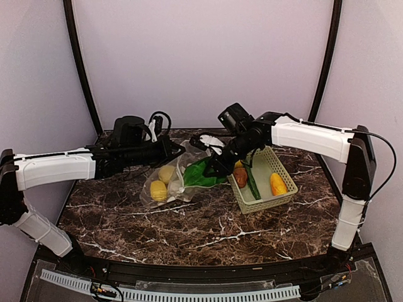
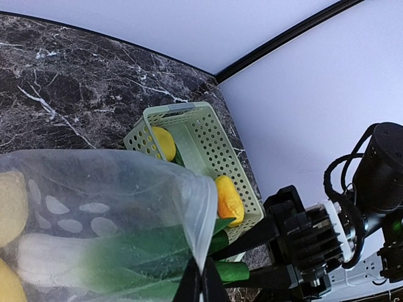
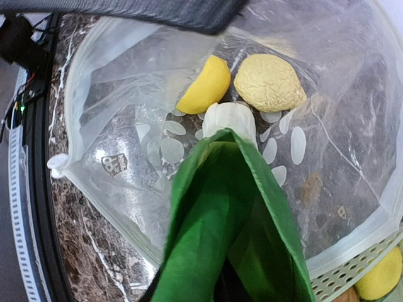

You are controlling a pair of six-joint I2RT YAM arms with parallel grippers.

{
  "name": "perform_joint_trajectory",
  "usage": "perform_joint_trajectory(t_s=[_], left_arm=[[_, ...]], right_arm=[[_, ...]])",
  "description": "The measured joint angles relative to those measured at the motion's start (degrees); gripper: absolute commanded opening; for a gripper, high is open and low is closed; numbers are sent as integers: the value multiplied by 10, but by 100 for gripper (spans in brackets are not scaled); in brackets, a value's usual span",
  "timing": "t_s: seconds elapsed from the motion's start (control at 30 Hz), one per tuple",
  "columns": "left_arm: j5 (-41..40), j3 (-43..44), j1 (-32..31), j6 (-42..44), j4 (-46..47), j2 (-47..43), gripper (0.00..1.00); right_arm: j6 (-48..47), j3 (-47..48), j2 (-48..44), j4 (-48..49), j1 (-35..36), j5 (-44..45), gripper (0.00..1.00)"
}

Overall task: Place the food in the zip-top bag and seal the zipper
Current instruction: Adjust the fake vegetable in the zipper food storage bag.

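The clear dotted zip-top bag (image 1: 165,182) lies left of centre, mouth toward the basket. My left gripper (image 2: 201,284) is shut on the bag's upper mouth edge with its whitish zipper strip (image 2: 204,220) and holds it up. My right gripper (image 1: 217,168) is shut on the green leaves of the cabbage (image 3: 230,220); its white stem (image 3: 230,119) is inside the bag mouth. A yellow piece (image 3: 204,85) and a pale rounded piece (image 3: 269,82) lie inside the bag. The right fingers are in view on the leaves.
A light green slotted basket (image 1: 280,196) stands right of the bag. It holds a brown piece (image 1: 240,177), a yellow-orange piece (image 1: 278,184) and a long green piece (image 1: 252,182). A purple backdrop walls the table; a power strip (image 2: 378,267) lies at the front.
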Motion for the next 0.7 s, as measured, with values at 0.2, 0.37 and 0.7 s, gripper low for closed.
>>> perform_joint_trajectory(t_s=[0.2,0.37,0.7], left_arm=[[7,3,0,7,-4,2,1],[17,26,0,37,-32,7,1],[50,49,0,76,-55,18,1]], right_arm=[[-5,28,4,-23,-10,-45,0],[-19,60,-7,-46,-20,-105,0],[-23,63,-32,-60,-26,-184,0]])
